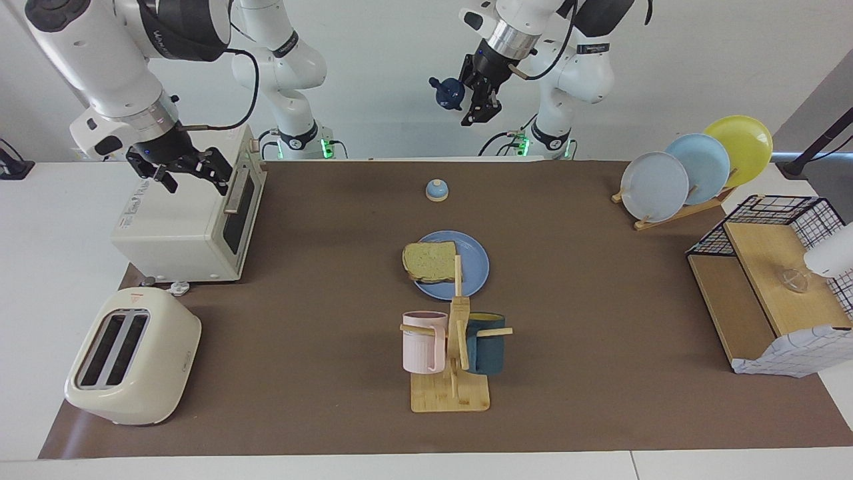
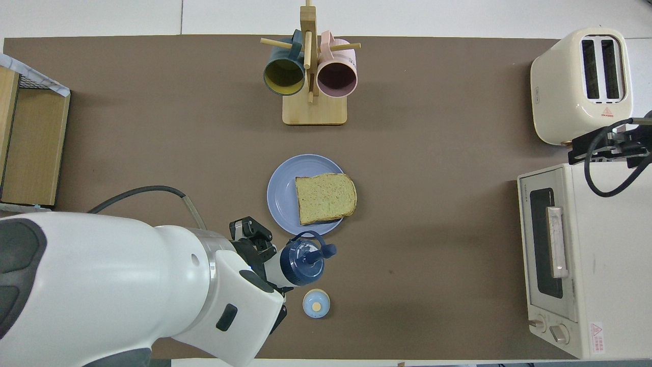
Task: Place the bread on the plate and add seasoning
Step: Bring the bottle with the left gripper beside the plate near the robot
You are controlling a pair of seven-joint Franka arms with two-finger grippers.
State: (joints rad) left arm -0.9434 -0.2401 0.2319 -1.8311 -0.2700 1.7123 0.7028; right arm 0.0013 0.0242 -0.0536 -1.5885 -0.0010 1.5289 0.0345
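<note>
The bread [image 1: 430, 261] lies on the medium-blue plate [image 1: 476, 265] in the middle of the table, its crust overhanging the rim toward the right arm's end. From above, the bread [image 2: 325, 198] covers about half of the plate [image 2: 281, 196]. My left gripper [image 1: 474, 101] is high in the air, shut on the seasoning [image 1: 448, 93], which is tipped sideways with its navy cap toward the right arm's end. In the overhead view the seasoning [image 2: 301, 255] and left gripper [image 2: 267, 261] hang over the mat between plate and bell. My right gripper [image 1: 194, 175] hangs open over the toaster oven, holding nothing.
A small blue-topped bell [image 1: 436, 191] sits nearer to the robots than the plate. A mug rack [image 1: 452, 393] with two mugs stands farther out. The toaster oven [image 1: 180, 230] and toaster [image 1: 130, 357] are at the right arm's end. A plate rack [image 1: 686, 209] and wooden shelf [image 1: 766, 280] are at the left arm's end.
</note>
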